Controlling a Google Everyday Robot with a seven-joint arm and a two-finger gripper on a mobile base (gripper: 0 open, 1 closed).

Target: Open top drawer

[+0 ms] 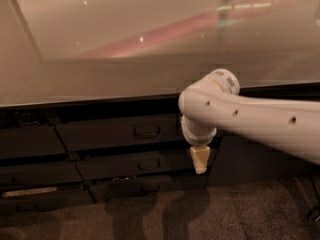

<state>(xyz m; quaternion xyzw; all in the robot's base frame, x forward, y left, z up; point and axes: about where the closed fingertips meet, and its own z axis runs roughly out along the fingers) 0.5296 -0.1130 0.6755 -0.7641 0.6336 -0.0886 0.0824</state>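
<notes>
Camera view: my gripper (199, 160) hangs pointing down from the white arm (260, 121), in front of the dark drawer bank (45, 174), right of and lower than the handle (146, 132) of the top drawer (100, 135). How far the gripper is open I cannot tell; I see nothing held in it. Top drawer sits just under the pale counter (100, 79), looks shut, and the gripper is apart from its handle

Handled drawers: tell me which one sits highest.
The top drawer, just under the counter; its front is taller than the middle drawer and bottom drawer. The pincer hangs before the middle drawer's right end.
</notes>
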